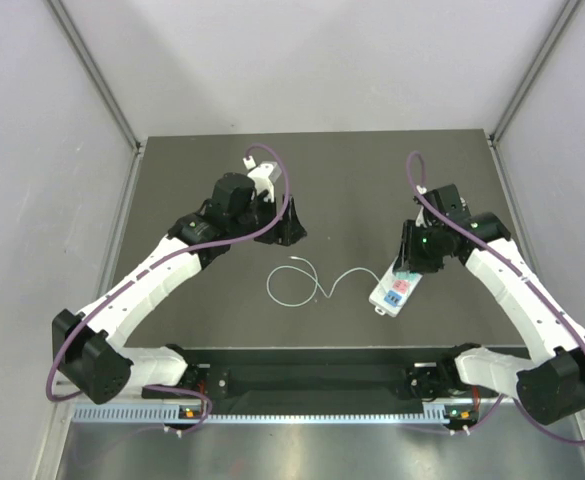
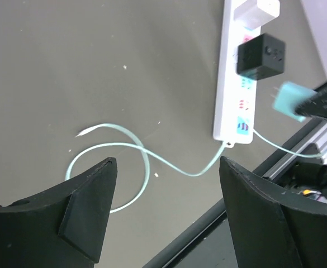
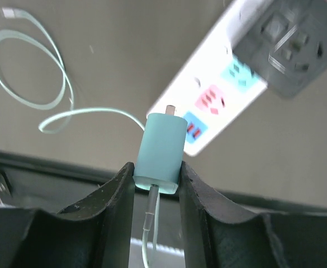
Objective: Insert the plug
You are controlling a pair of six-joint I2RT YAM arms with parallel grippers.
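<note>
With the right pincer (image 3: 157, 170), grips the pale teal rectangular plastic plug (image 3: 162, 142) at its rear end, black fingers (image 3: 110, 195) pressed against both flanks. Holds it in the air, metal prongs aimed toward the long white plastic power strip (image 3: 208, 67) but short of it and seated in no socket. Appears, in the right wrist view, next to the blue socket panel with red slots (image 3: 194, 129) at the strip's end, with pink and teal panels further along. Strip flat on the dark grey bench (image 1: 352, 190), on the right-arm side, already loaded with a black cube-shaped adapter (image 2: 261, 56) and, beyond that, a white blocky adapter (image 2: 256, 11). Thin pale teal cable (image 2: 199, 174) slack on the bench, trailing from the plug past the strip's end and curling into one open loop, small free connector (image 2: 84, 132) bare at its tip. With the left pincer (image 2: 166, 162), holds nothing: fingers spread wide, hovering above the cable loop, well apart from the strip and the plug.
</note>
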